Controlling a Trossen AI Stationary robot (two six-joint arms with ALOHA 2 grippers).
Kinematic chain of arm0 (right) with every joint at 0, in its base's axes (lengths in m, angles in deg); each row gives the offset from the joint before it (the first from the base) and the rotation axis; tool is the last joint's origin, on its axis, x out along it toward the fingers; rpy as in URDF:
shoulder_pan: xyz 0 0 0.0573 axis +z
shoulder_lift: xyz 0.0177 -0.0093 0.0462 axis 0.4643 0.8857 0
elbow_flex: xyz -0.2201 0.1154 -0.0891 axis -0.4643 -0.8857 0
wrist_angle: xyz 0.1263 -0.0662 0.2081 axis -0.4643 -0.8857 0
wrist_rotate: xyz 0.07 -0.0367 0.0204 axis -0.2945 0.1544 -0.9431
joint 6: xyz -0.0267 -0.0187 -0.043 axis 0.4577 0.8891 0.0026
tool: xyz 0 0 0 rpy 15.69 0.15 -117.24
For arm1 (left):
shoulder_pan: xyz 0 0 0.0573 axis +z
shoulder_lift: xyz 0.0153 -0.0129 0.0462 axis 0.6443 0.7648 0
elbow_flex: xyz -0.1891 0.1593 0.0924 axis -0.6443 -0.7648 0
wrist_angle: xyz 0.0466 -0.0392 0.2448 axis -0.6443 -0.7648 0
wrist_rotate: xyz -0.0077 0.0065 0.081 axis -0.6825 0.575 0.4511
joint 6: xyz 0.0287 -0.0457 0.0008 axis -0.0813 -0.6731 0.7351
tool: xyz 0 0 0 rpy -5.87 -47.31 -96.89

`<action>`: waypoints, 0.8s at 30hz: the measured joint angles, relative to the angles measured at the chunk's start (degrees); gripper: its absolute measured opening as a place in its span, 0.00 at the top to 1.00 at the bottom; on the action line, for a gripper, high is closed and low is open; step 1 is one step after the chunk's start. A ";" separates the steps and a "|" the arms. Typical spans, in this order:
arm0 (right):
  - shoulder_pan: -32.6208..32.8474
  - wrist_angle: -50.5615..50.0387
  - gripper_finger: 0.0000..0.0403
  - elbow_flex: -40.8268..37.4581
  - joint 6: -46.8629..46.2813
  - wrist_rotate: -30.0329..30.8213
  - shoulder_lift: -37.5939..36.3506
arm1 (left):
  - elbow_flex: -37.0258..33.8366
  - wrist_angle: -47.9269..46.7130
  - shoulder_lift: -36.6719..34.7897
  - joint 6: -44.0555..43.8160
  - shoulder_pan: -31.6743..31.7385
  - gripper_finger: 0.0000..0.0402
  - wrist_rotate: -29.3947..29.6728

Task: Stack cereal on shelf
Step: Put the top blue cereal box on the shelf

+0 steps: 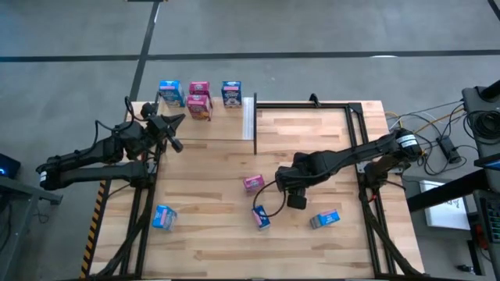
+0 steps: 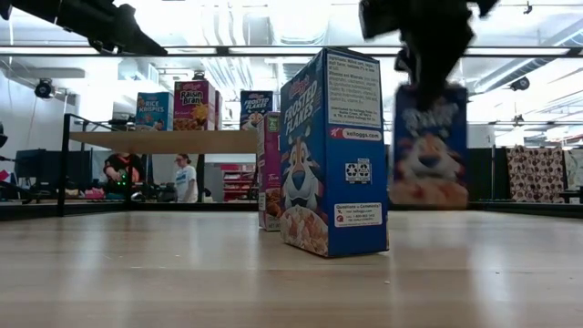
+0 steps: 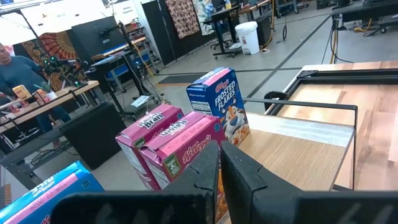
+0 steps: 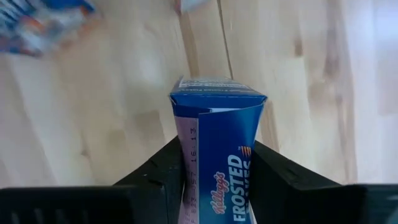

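My right gripper (image 1: 295, 195) is shut on a blue Frosted Flakes box (image 4: 217, 134) over the middle of the table. In the low view the box (image 2: 428, 146) hangs clear of the tabletop. My left gripper (image 3: 219, 168) hovers empty, fingers close together, by the pale wood shelf (image 1: 205, 125). On the shelf stand two blue boxes (image 1: 170, 93) (image 1: 231, 93) and two pink ones (image 1: 199, 97). On the tabletop are a pink box (image 1: 252, 183) and three blue boxes (image 1: 261, 217) (image 1: 325, 218) (image 1: 163, 217). My right gripper pinches the blue box between its two fingers (image 4: 168, 165), on two opposite sides near its upper end (image 4: 214, 152). The fingers point down from above. The box walls are dented in at the fingers. The box hangs upright below them, clear of the table.
A white strip (image 1: 248, 117) runs along the shelf's right edge. A black metal frame (image 1: 355, 125) borders the table's far and right sides. Cables and equipment lie beyond the right edge. A person shows in the room behind (image 3: 18, 68).
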 joint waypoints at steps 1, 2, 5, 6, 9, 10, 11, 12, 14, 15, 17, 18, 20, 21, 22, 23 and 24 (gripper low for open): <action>-0.27 -0.40 0.67 1.43 0.37 0.00 -0.06 | 0.00 0.01 -0.02 0.00 -0.01 1.00 -0.01; -0.61 -0.96 0.67 2.93 0.47 0.00 -0.06 | 0.00 0.01 0.00 0.00 -0.02 1.00 -0.01; -1.78 -2.85 0.68 7.98 1.49 0.08 -0.06 | 0.00 0.02 0.00 0.00 -0.01 1.00 0.00; -2.23 -3.02 0.68 9.59 2.44 0.14 -0.08 | 0.00 0.02 0.00 0.00 0.00 1.00 -0.01; -3.61 -2.95 0.68 14.51 5.81 1.77 -0.08 | 0.00 0.02 0.00 0.00 0.00 1.00 -0.01; -4.08 -2.80 0.68 16.04 7.14 2.61 -0.08 | 0.00 0.02 0.00 0.01 -0.02 1.00 -0.01; -4.60 -2.63 0.68 17.58 8.41 3.45 -0.03 | 0.00 0.02 0.00 0.00 0.00 1.00 -0.01; -5.13 -2.48 0.68 19.09 9.88 4.53 0.02 | 0.00 0.02 0.00 0.00 -0.01 1.00 -0.01; -6.24 -2.35 0.68 21.74 12.43 6.84 0.07 | 0.00 0.02 -0.02 0.01 -0.02 1.00 -0.01; -6.73 -2.09 0.68 22.95 13.57 7.70 0.11 | 0.00 0.02 -0.02 0.00 0.00 1.00 -0.01; -8.02 -1.50 0.68 25.35 16.00 7.77 0.14 | 0.00 0.02 0.00 0.00 -0.02 1.00 0.01; -8.60 -1.23 0.68 26.60 16.75 7.80 0.16 | 0.00 0.02 0.00 0.00 0.00 1.00 0.01; -9.90 0.29 0.68 28.63 18.99 8.14 0.16 | 0.00 0.02 0.00 0.01 0.00 1.00 -0.01; -10.54 1.51 0.68 29.35 20.29 8.24 0.16 | 0.00 0.02 -0.01 0.01 0.00 1.00 -0.01; -11.15 3.03 0.68 29.83 21.65 8.22 0.16 | 0.00 0.02 0.00 0.04 -0.01 1.00 -0.01; -11.78 4.59 0.68 30.12 23.03 8.23 0.22 | 0.00 0.02 0.00 0.20 -0.01 1.00 -0.01; -12.41 6.31 0.68 30.34 24.48 8.21 0.42 | 0.00 0.04 -0.01 0.20 0.00 1.00 -0.01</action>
